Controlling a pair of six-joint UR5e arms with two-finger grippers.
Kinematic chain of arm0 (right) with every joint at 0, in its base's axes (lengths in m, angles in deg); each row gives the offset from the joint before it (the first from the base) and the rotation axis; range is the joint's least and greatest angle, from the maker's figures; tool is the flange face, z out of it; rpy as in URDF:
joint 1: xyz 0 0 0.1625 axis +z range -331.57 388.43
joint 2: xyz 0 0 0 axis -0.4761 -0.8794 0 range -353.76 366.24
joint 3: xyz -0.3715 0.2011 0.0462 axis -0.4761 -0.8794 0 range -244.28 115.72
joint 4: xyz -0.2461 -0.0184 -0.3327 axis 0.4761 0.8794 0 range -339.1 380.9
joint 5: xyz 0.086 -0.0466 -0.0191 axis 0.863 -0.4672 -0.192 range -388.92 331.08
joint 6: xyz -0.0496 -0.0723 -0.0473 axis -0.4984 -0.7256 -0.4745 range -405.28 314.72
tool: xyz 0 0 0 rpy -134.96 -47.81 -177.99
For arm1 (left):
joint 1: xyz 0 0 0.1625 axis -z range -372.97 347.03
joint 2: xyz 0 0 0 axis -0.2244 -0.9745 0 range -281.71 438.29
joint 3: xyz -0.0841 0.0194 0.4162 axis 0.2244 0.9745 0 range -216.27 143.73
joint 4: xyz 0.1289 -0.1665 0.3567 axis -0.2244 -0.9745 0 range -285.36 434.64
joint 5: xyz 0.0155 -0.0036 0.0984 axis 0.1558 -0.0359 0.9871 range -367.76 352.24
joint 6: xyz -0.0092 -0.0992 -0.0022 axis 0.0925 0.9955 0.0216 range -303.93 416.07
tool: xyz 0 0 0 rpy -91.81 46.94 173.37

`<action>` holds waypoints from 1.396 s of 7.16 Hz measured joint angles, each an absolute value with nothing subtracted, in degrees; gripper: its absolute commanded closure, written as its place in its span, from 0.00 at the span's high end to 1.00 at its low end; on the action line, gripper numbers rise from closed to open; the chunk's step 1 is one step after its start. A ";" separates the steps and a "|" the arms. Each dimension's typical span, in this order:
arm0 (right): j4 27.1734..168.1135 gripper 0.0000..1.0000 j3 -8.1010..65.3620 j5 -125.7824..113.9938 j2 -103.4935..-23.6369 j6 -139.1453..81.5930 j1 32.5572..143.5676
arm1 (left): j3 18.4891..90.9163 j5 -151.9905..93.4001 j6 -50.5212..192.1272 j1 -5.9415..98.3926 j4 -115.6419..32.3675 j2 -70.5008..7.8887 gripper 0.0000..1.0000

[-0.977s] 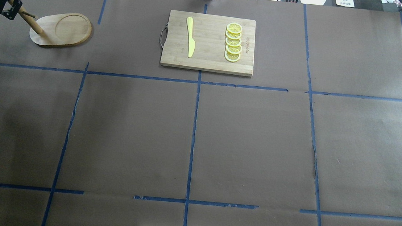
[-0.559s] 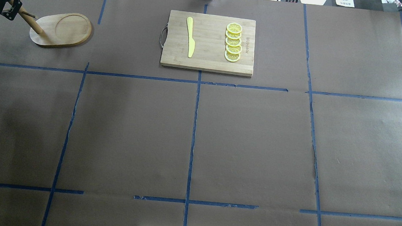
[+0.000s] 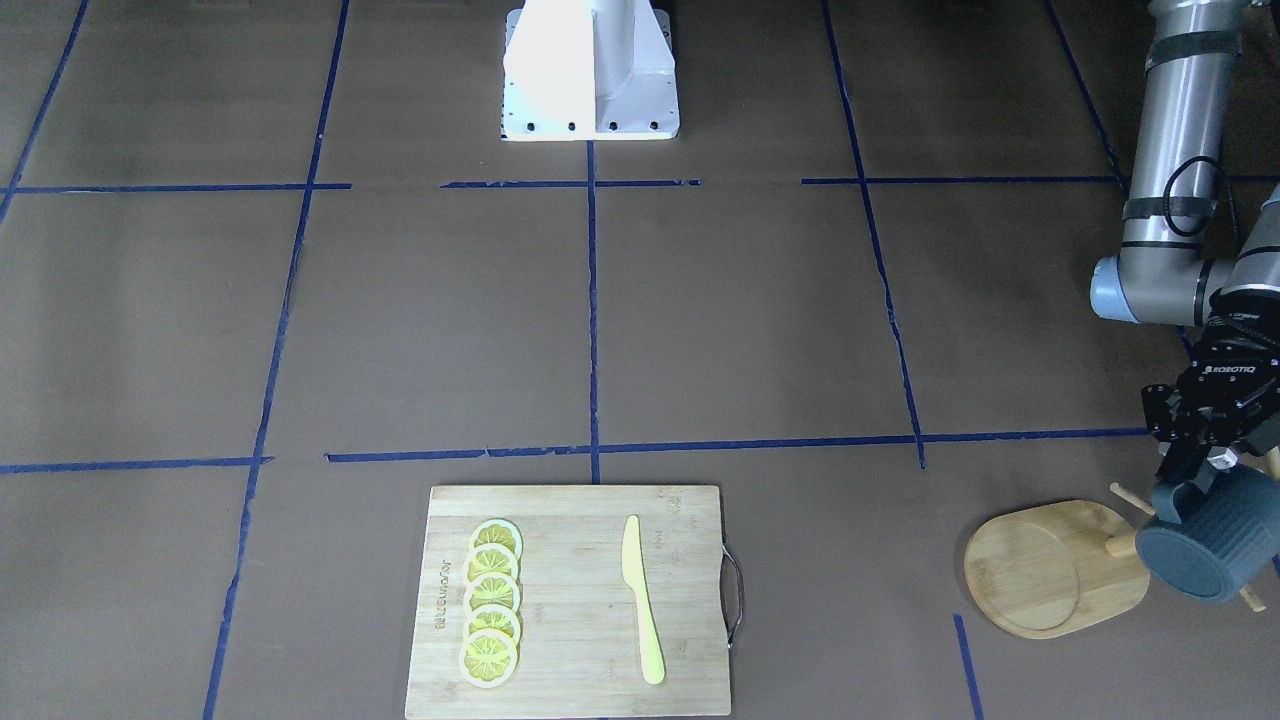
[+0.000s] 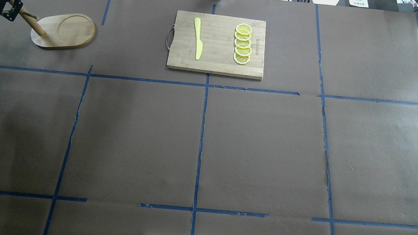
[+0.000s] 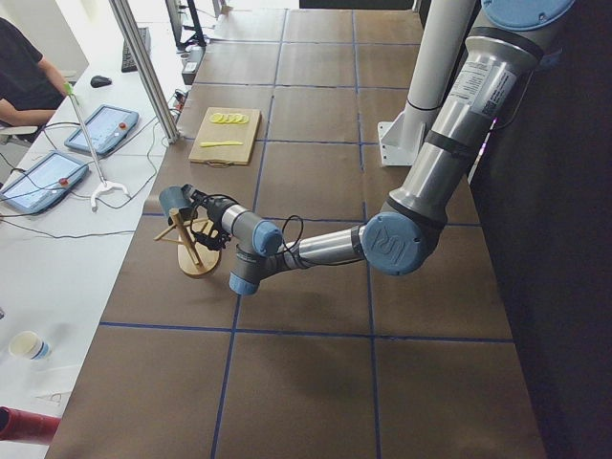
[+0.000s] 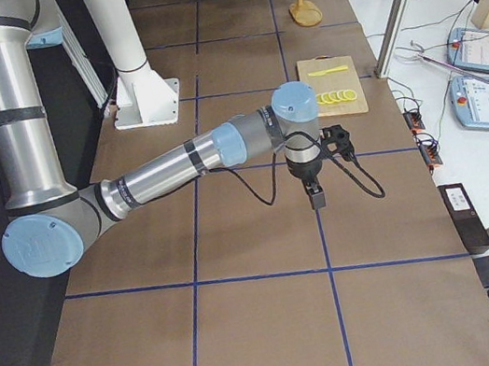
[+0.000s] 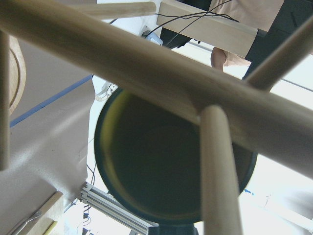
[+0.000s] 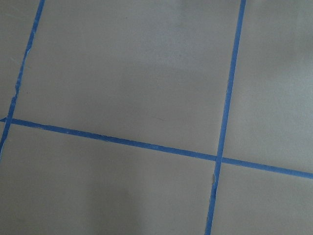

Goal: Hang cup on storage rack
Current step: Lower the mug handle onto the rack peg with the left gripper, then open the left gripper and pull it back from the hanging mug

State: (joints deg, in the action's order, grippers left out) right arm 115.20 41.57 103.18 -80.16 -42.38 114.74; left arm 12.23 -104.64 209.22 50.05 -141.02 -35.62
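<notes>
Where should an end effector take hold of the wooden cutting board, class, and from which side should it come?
Probably the metal loop handle on the short edge of the cutting board, approached from above on the robot's left. The board lies flat on the table, so its edges offer little to pinch, while the handle juts out clear of the knife and lemon slices.

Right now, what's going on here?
The left gripper holds the cup up among the pegs of the rack, at the table's far edge. Whether the handle is over a peg cannot be told. The right gripper hangs above the table, far from both.
</notes>
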 measured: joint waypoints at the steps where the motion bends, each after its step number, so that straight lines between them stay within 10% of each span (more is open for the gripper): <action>1: 115.20 1.00 41.58 103.18 -80.09 -42.38 114.74 | 12.14 -104.68 209.32 50.05 -140.96 -35.61 1.00; 10: 115.31 1.00 41.38 103.16 -79.91 -42.38 114.65 | 23.34 -110.85 210.69 54.57 -136.29 -29.59 1.00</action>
State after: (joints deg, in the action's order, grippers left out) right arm 115.31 41.38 103.16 -79.91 -42.38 114.65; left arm 23.34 -110.85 210.69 54.57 -136.29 -29.59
